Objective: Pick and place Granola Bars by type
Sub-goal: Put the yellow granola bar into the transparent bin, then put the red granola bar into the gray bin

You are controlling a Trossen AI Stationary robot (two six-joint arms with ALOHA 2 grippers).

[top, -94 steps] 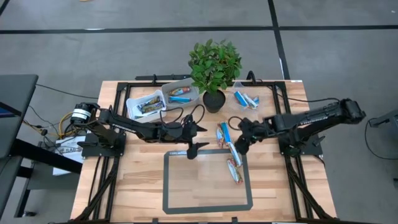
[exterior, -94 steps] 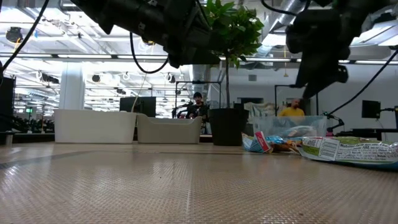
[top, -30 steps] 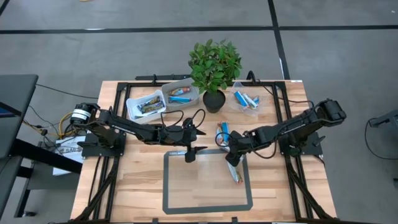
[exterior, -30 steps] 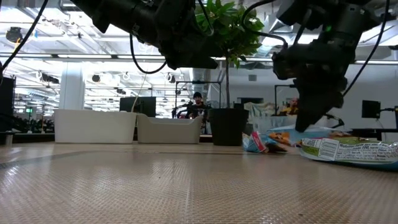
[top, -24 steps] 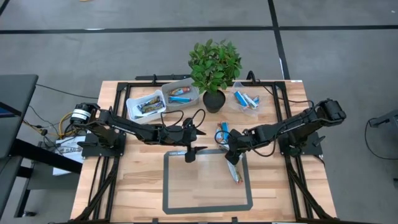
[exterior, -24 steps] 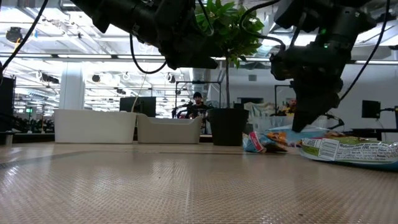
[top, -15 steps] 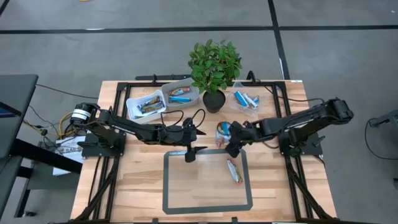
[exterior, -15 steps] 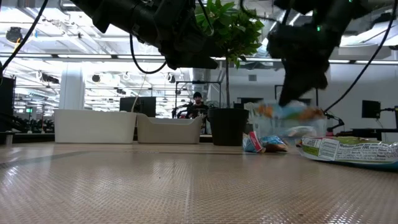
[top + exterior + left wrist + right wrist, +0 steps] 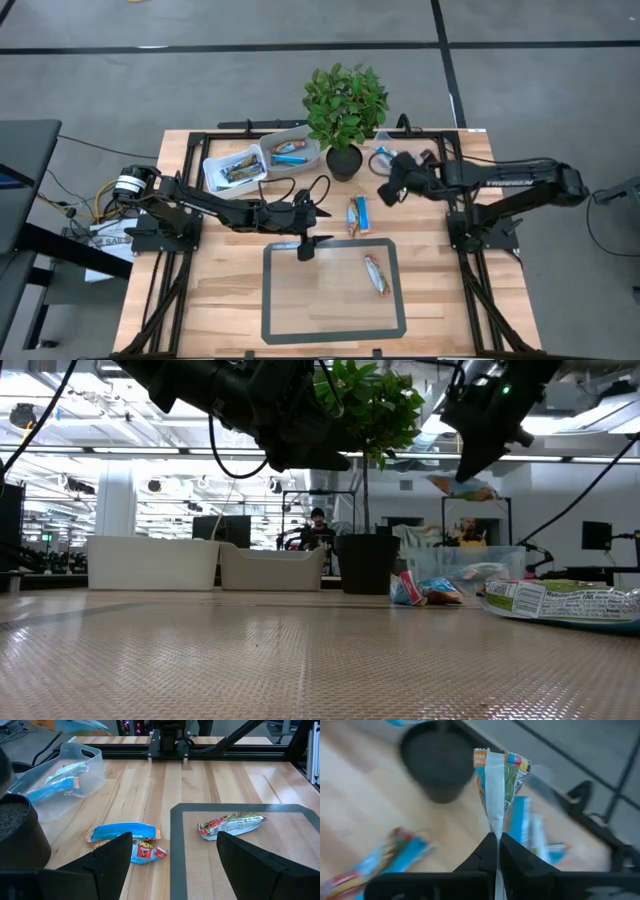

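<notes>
Granola Bars lay scattered: two [image 9: 359,213] on bare wood toward the far edge, just outside the mat [image 9: 334,288]; one [image 9: 376,274] on the mat's right side; more already sorted in tubs along the far edge. Blue ones [image 9: 288,153] in one left tub [image 9: 291,151], brown ones in its neighbour [image 9: 232,168], blue again in the clear tub [image 9: 398,160] toward the far right corner.

Right gripper [image 9: 388,187] pinched shut on a bar [image 9: 496,785], held high and hanging long-axis down from the fingertips by one crimped end. Seen from above, hovered at the near edge of the clear tub, so drop spot lay just beyond the fingers, toward the far right corner. Probably needs only a short reach farther, then release.

Left gripper [image 9: 307,228] waited near the mat's far edge, fingers [image 9: 107,865] spread apart and empty. Closer to the two loose bars than the right arm; both lay lengthwise across its fingers.
</notes>
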